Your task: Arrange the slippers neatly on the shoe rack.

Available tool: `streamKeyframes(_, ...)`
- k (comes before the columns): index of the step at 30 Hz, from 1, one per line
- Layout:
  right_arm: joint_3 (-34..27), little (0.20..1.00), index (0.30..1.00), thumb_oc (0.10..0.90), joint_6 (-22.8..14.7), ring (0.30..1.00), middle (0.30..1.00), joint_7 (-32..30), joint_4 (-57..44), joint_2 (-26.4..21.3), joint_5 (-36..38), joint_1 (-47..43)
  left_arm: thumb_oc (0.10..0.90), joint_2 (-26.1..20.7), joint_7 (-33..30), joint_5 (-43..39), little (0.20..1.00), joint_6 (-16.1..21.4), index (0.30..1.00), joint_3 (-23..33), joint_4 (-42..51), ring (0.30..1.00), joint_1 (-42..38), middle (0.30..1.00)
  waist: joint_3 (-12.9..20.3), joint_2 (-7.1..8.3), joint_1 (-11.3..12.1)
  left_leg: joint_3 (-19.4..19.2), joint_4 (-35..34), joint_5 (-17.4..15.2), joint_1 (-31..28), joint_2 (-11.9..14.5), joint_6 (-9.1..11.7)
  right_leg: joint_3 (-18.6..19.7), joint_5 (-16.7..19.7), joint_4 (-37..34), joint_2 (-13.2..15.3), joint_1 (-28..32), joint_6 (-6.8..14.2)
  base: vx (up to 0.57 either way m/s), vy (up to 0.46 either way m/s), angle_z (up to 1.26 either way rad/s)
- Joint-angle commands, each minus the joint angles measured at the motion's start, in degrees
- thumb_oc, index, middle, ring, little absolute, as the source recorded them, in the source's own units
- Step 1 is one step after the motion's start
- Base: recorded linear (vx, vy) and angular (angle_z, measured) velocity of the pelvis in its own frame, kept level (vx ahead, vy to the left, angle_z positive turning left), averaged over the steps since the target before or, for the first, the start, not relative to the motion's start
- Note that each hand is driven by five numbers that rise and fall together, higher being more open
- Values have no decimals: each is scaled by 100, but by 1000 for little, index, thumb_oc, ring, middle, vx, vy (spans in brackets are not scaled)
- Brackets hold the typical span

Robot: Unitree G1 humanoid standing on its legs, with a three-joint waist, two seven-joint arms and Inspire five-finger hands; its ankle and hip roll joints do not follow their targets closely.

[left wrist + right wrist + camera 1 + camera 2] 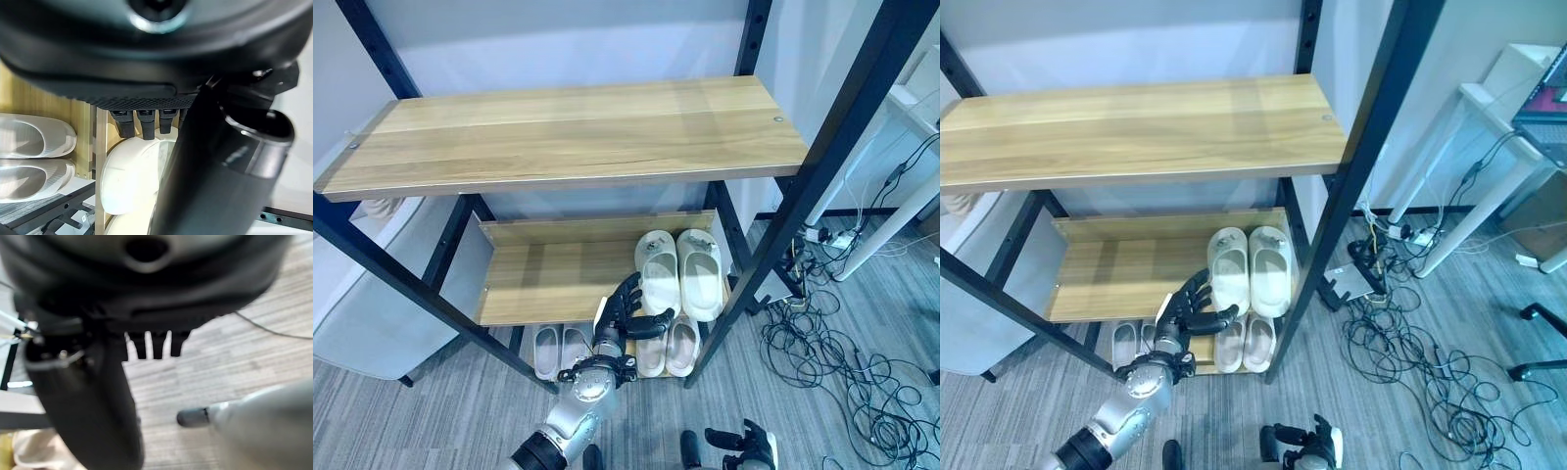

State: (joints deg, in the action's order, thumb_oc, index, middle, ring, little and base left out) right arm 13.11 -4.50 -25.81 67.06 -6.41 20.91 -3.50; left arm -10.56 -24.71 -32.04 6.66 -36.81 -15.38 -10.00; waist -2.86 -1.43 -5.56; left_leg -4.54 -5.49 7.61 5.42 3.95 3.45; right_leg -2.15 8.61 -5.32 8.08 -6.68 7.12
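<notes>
A pair of white slippers (680, 274) lies side by side at the right end of the rack's middle shelf (543, 279), toes toward the wall. My left hand (623, 313) is open at that shelf's front edge, fingers spread, with its thumb against the heel of the left white slipper (129, 178). On the bottom shelf a grey-white pair (558, 348) lies at the left and a beige pair (669, 345) at the right. My right hand (751, 446) hangs low over the carpet, open and holding nothing.
The wide wooden top shelf (568, 132) overhangs the middle one. Black frame posts (822, 166) slant at the front corners. A tangle of cables (822, 343) covers the floor at the right, beside white table legs (891, 220). A white armchair (362, 294) stands at the left.
</notes>
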Motion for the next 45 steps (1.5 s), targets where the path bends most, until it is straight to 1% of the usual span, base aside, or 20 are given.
streamKeyframes(1,206,900,900,800,-111,900,900,-153,37,241,59,134,800,421,137,169,900,605,900,14,68,900,-1138,900,-264,63,-63,-129,49,-852,-223,-82,-109,-108,-694,32,105,216,232,7,-14,-5)
streamKeyframes(6,186,900,900,800,-124,900,900,-173,73,262,74,157,800,322,79,490,900,548,900,84,-37,900,-1149,900,-238,65,-60,-132,49,-860,-254,-68,-99,-114,-694,32,103,238,228,4,-15,-6)
streamKeyframes(9,138,900,900,800,-128,900,900,-173,115,286,77,169,800,131,27,785,900,465,900,302,-63,900,-1096,900,-202,47,-28,-130,49,-856,-287,-58,-82,-135,-709,32,96,271,225,0,0,0)
streamKeyframes(15,139,900,900,800,-128,900,900,-173,115,287,77,169,800,128,26,786,900,462,900,304,-59,900,-1093,900,-203,48,-30,-129,49,-856,-288,-58,-82,-136,-709,32,96,272,225,0,0,0)
streamKeyframes(16,36,900,900,800,-99,900,900,-194,127,304,57,185,800,-217,138,852,900,334,900,594,241,900,-882,900,-140,-7,41,-108,49,-844,-329,-42,-66,-185,-721,32,92,328,228,0,0,0)
streamKeyframes(21,16,900,900,800,-94,900,900,-200,127,312,46,186,800,-275,170,879,900,305,900,626,324,900,-839,900,-132,-14,54,-101,49,-844,-338,-43,-65,-196,-722,32,93,340,230,-1,0,2)
streamKeyframes(24,-106,900,900,800,-26,900,900,-181,136,344,12,144,800,-513,302,958,900,225,900,789,796,900,-606,900,-50,-81,152,-52,49,-837,-396,-50,-62,-272,-727,32,100,437,234,-21,-4,2)
streamKeyframes(25,-114,900,900,800,22,900,900,-75,194,373,-36,201,800,-607,368,986,900,228,900,889,1022,900,-501,900,31,-106,203,-21,49,-840,-466,-54,-59,-333,-734,32,101,524,234,-56,-7,8)
streamKeyframes(30,-119,900,900,800,66,900,900,7,265,375,-108,251,800,-703,428,1053,900,194,900,959,1132,900,-493,900,111,-116,243,42,49,-844,-541,-60,-49,-421,-768,32,96,659,219,-35,-9,13)
streamKeyframes(34,-110,900,900,800,79,900,900,47,287,363,-181,303,800,-740,524,979,900,236,900,989,1210,900,-441,900,134,-121,254,86,49,-838,-578,-63,-45,-479,-788,32,100,731,214,-30,0,13)
streamKeyframes(35,-130,900,900,800,85,900,900,58,323,362,-255,324,800,-764,849,540,900,342,900,996,1409,900,-307,900,171,-138,275,118,49,-831,-584,-68,-43,-514,-787,32,104,747,216,-35,9,8)
streamKeyframes(36,-129,900,900,800,85,900,900,58,322,362,-255,325,800,-765,850,540,900,341,900,997,1410,900,-306,900,172,-137,274,119,49,-831,-584,-68,-43,-515,-787,32,104,747,216,-79,35,3)
streamKeyframes(37,-203,900,900,800,97,900,900,92,374,339,-392,301,800,-988,1510,-136,900,363,900,997,1862,900,-6,900,227,-159,334,142,49,-826,-592,-77,-36,-568,-781,32,107,767,229,-59,31,3)
streamKeyframes(39,-231,900,900,800,121,900,900,114,377,305,-477,284,800,-1248,1734,-186,900,347,900,1002,2100,900,185,900,235,-172,385,162,49,-823,-605,-82,-40,-581,-763,32,114,789,235,-36,20,0)
streamKeyframes(40,-228,900,900,800,121,900,900,114,377,310,-479,288,800,-1257,1734,-188,900,340,900,1006,2113,900,196,900,235,-167,382,163,49,-823,-608,-83,-40,-582,-763,32,115,792,235,0,0,0)
streamKeyframes(41,-236,900,900,800,137,900,900,126,365,300,-565,297,800,-1457,1862,-169,900,320,900,1042,2263,900,424,900,251,-186,431,179,49,-842,-628,-93,-48,-595,-758,32,122,821,240,-10,15,8)
streamKeyframes(42,-227,900,900,800,138,900,900,125,362,307,-566,308,800,-1472,1863,-172,900,309,900,1051,2286,900,447,900,255,-179,424,179,49,-843,-633,-94,-49,-595,-760,32,123,826,241,-31,34,5)
streamKeyframes(43,-229,900,900,800,158,900,900,137,342,302,-677,330,800,-1680,2008,-175,900,255,900,1128,2368,900,721,900,268,-201,469,185,49,-855,-656,-97,-53,-617,-755,32,129,841,247,-38,33,6)
streamKeyframes(45,-220,900,900,800,182,900,900,149,322,305,-794,385,800,-1864,2167,-258,900,185,900,1283,2408,900,1097,900,281,-211,486,175,49,-863,-678,-97,-54,-620,-754,32,138,851,254,-45,33,0)
